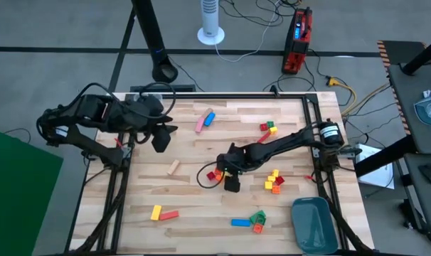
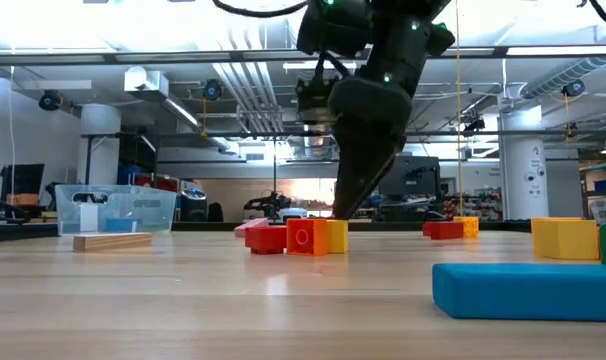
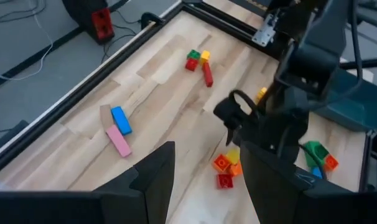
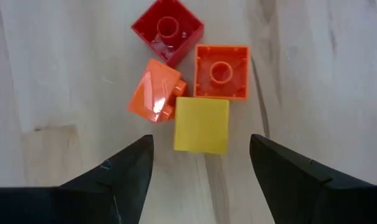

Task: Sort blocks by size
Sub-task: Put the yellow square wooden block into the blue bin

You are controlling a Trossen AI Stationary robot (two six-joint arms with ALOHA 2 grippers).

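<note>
A tight cluster of small blocks lies mid-table: a yellow cube [image 4: 201, 124], two orange cubes [image 4: 221, 71] [image 4: 155, 91] and a red cube [image 4: 168, 28]. My right gripper [image 4: 201, 155] hangs open just above them, pointing steeply down. Its fingers stand on either side of the yellow cube's near end without touching it. In the low view that gripper [image 2: 355, 195] hovers over the cluster [image 2: 305, 237]. My left gripper [image 1: 161, 137] is raised over the table's left part, open with nothing between its fingers [image 3: 156, 180].
Loose blocks lie scattered: pink and blue bars [image 1: 205, 121] at the far middle, a red-yellow-green group [image 1: 268, 128], yellow-orange cubes [image 1: 274, 181], a yellow and a red bar [image 1: 163, 212], blue, green and orange pieces [image 1: 251, 222], a wooden block [image 1: 174, 168]. A grey-blue tray [image 1: 314, 226] sits near right.
</note>
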